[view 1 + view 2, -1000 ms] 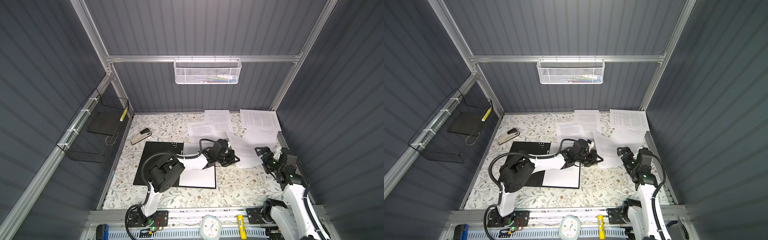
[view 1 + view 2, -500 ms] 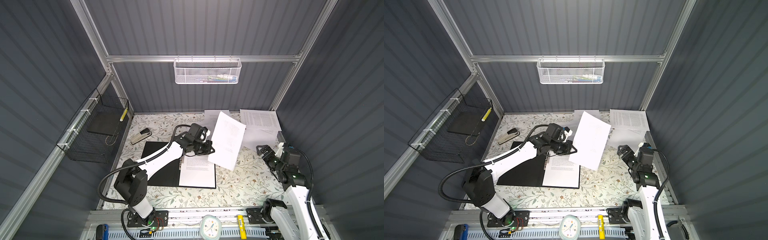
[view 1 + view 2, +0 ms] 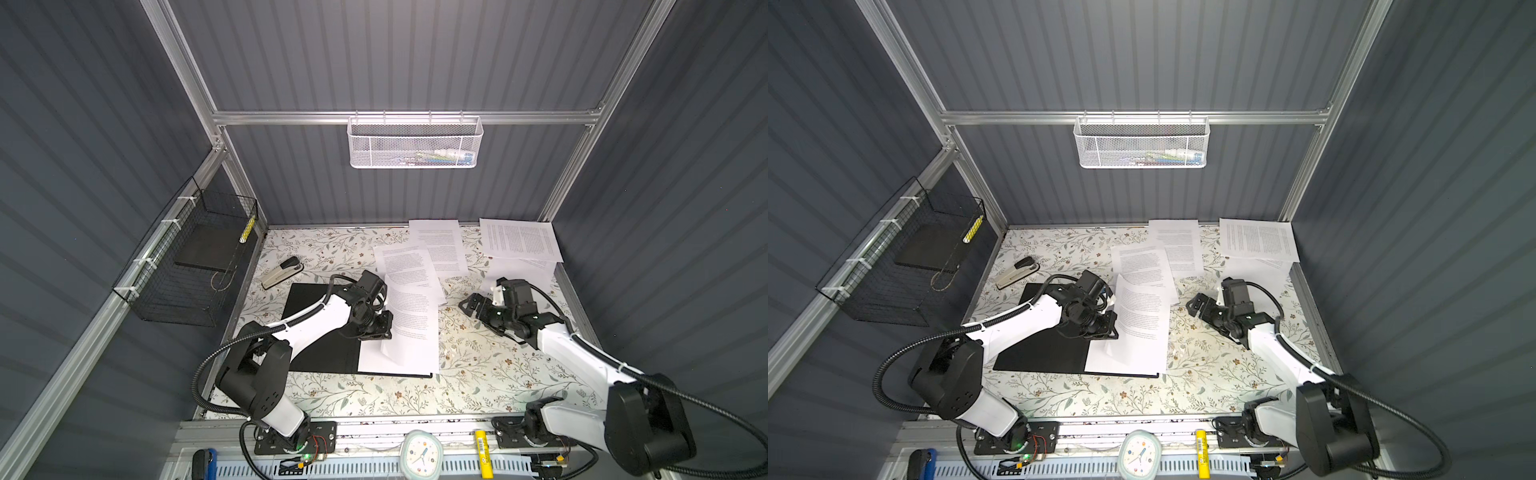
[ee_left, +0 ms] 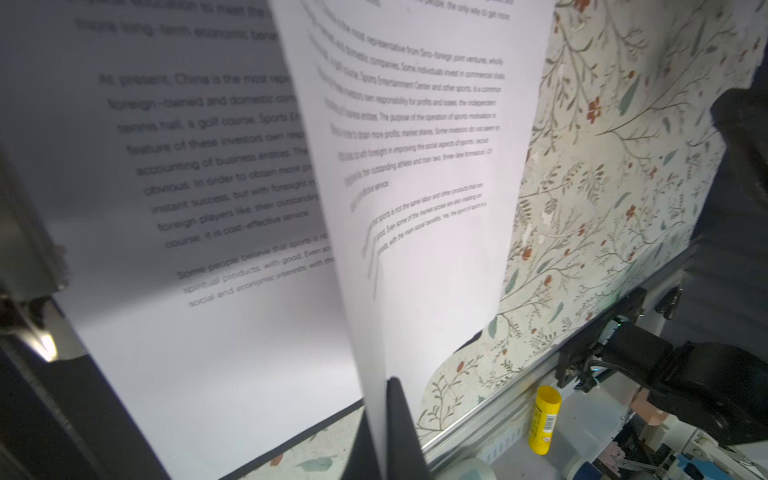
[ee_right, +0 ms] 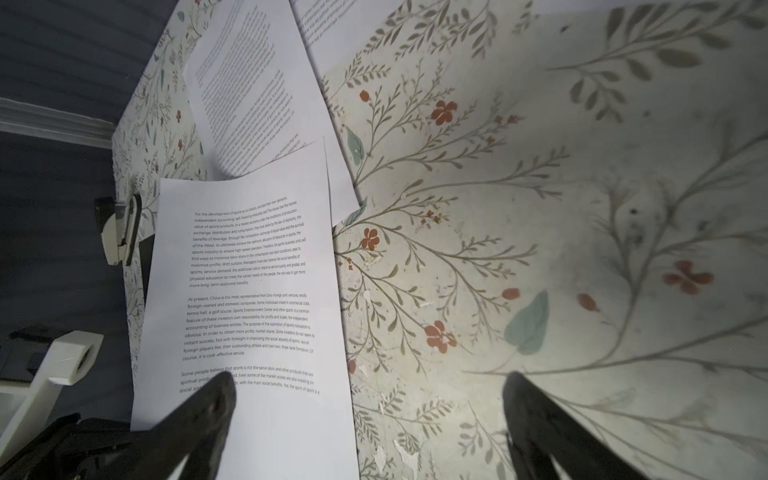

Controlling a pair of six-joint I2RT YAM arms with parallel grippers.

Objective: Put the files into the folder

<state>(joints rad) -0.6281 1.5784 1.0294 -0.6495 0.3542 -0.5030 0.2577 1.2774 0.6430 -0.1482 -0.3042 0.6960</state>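
Over the open folder (image 3: 320, 353), left gripper (image 3: 380, 330) pinches 1 sheet (image 3: 413, 328); right gripper (image 3: 469, 306) gapes empty.

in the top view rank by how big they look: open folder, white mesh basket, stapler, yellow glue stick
1. open folder
2. white mesh basket
3. stapler and yellow glue stick: about alike, and the glue stick sits nearer the camera, so unranked

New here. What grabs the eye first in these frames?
The left gripper, shut on a printed sheet, holds it bowed over the right half of the open black folder at mid-table, where another sheet already lies. More loose sheets fan across the back right of the table. The right gripper hangs open and empty near them.
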